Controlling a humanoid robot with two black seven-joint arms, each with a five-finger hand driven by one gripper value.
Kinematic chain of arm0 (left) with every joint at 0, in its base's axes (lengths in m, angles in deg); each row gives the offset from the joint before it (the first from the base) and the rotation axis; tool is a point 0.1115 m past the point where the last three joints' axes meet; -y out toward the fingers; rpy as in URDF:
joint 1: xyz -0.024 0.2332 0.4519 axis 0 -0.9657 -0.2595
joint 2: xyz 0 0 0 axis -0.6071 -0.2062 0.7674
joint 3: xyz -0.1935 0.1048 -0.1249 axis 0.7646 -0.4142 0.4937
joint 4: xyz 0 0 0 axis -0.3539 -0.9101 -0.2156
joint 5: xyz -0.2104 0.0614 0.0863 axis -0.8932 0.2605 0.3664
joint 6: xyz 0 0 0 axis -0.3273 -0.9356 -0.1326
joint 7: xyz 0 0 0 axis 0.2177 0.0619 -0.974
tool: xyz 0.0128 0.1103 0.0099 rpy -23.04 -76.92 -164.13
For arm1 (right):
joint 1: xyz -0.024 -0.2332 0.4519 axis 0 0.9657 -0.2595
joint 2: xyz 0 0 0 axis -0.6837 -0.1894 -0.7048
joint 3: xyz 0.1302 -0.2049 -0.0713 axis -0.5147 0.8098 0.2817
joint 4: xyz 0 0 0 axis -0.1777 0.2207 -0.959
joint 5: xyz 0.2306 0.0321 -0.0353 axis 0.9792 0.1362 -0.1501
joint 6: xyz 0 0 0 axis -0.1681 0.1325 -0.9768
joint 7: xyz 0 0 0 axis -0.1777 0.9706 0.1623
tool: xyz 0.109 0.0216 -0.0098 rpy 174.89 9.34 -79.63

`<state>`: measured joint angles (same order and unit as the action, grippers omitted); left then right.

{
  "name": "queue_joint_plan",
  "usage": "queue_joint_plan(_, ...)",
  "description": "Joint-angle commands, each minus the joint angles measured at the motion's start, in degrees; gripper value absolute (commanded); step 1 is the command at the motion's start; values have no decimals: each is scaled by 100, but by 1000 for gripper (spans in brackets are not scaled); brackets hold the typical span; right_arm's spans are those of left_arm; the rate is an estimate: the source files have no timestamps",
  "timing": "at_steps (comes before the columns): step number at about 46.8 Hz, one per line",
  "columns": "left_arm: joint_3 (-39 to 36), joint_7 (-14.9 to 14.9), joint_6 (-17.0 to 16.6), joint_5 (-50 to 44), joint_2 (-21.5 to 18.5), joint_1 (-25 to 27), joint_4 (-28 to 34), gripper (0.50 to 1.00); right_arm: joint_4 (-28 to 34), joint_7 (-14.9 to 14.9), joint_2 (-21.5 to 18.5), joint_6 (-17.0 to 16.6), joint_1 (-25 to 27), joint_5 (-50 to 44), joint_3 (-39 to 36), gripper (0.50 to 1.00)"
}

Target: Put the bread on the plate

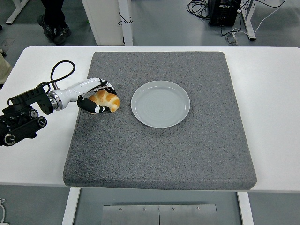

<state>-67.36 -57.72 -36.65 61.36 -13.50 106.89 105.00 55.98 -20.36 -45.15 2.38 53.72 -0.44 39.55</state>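
Right, the left hand (97, 97) reaches in from the left edge and has its fingers (104, 85) curled over the bread (106, 100), with the thumb tucked against the near side. It looks like a closed grasp on the bread, though from up here I can't quite tell whether the bread is lifted or resting on the mat (159, 122). The bread is a golden croissant sitting at the mat's left side, a little beyond the middle line, well left of the plate (161, 104) with a strip of bare mat between them.

The plate is pale, round and lies flat near the mat's centre, slightly towards the far side. The grey mat covers most of the white table (272, 103). The black forearm and its wrist housing sit over the table's left margin, off the mat, with a black cable (58, 70) looping up behind the wrist.

Beyond the far edge a person's shoes (55, 29) stand on the floor at the top left, and some cables (199, 8) trail near a black box at the top right.
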Motion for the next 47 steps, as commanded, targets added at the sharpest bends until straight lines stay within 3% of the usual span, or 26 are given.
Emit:
queue_joint_plan(1,4,41,16,-3,-8,74,14,500,0,0,0,0,0,0,-3,1000)
queue_joint_plan(29,12,41,622,6,-518,1146,392,500,0,-8,0,0,0,0,-3,1000)
queue_joint_plan(47,4,120,973,23,-597,1911,401,500,0,0,0,0,0,0,-3,1000)
